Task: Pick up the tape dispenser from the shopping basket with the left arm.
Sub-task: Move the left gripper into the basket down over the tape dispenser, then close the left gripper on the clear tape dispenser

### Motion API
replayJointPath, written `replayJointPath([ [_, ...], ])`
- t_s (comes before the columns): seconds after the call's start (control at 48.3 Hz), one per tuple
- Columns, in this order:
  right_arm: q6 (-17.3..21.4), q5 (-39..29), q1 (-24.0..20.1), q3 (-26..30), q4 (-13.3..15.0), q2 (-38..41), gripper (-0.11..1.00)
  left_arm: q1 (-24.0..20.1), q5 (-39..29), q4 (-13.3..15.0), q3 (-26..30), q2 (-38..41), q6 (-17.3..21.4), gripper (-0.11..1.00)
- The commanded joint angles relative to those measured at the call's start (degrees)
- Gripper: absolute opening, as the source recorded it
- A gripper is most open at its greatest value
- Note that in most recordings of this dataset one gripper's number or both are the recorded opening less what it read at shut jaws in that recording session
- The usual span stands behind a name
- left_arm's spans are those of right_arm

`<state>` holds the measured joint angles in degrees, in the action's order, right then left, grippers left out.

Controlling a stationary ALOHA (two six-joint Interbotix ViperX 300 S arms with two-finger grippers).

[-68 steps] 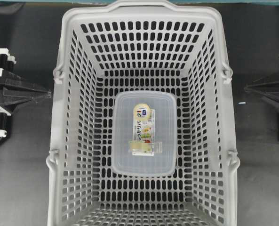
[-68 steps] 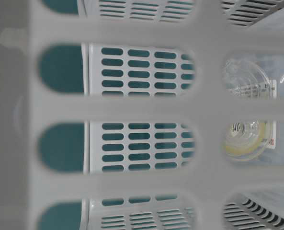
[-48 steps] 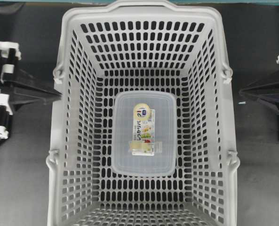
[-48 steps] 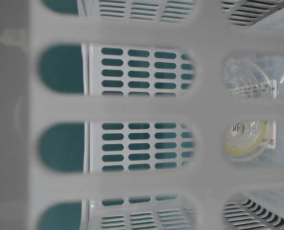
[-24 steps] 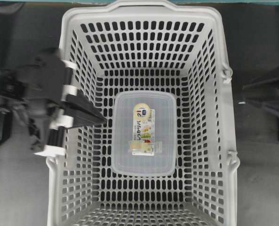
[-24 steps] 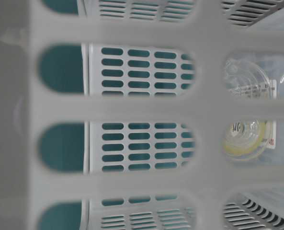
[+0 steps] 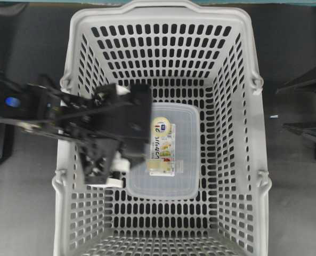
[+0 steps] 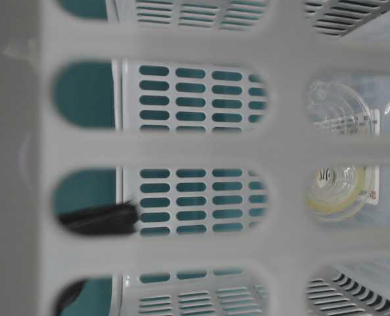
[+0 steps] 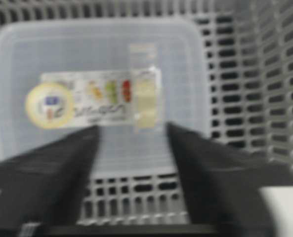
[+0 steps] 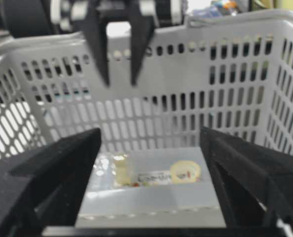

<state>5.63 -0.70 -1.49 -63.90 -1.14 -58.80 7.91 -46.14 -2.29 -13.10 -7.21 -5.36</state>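
Tape dispenser [image 7: 162, 146] lies flat on the lid of a translucent tub [image 7: 187, 181], in the middle of the shopping basket [image 7: 163, 13] floor, on a dark worktop [image 7: 24, 213]. Free floor surrounds the tub. The left gripper [image 9: 131, 143] hangs above the tub's left edge, jaws apart, holding nothing. The right gripper [image 10: 151, 148] waits outside the basket, jaws wide, empty. The label is printed blue, green and red; its writing is unreadable.
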Motion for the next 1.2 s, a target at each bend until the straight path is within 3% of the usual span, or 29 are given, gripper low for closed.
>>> replayJointPath([
  [0.0, 0.18, 0.53, -0.35, 1.49, -0.18, 0.26, 0.76, 0.97, -2.55, -0.18, 3.87, 3.16, -0.26, 0.64],
  [0.104, 0.18, 0.53, -0.35, 1.41, -0.09, 0.18, 0.76, 1.23, -4.57, -0.18, 5.63, 7.47, -0.26, 0.87],
  [0.145, 0.18, 0.62, -0.44, 1.41, -0.09, 0.18, 0.76, 1.23, -4.57, -0.26, 5.98, 8.7, -0.26, 0.9],
  [0.414, 0.09, 0.53, -0.79, 1.32, -0.09, -0.7, 0.76, 1.14, -3.25, -0.18, 6.15, 15.03, -0.44, 0.9],
  [0.642, 0.09, 0.53, -0.7, 1.14, -0.09, -1.05, 0.76, 0.7, 1.93, -0.26, 5.19, 17.14, -0.44, 0.88],
  [0.767, 0.18, 0.53, -0.79, 1.05, -0.09, -1.14, 0.76, 0.62, 1.49, -0.26, 5.1, 16.96, 0.09, 0.76],
  [0.932, 0.09, 0.53, -0.79, 0.97, -0.09, -1.23, 0.76, 0.79, -2.9, -0.26, 6.15, 15.82, 0.88, 0.28],
  [1.057, 0.09, 0.53, -0.79, 0.88, -0.09, -1.32, 0.76, 0.7, -7.38, -0.26, 9.58, 14.15, 0.97, 0.28],
  [1.181, 0.18, 0.53, -0.79, 0.62, -0.09, -1.41, 0.76, 0.7, -15.03, -0.26, 16.52, 12.3, 0.97, 0.28],
])
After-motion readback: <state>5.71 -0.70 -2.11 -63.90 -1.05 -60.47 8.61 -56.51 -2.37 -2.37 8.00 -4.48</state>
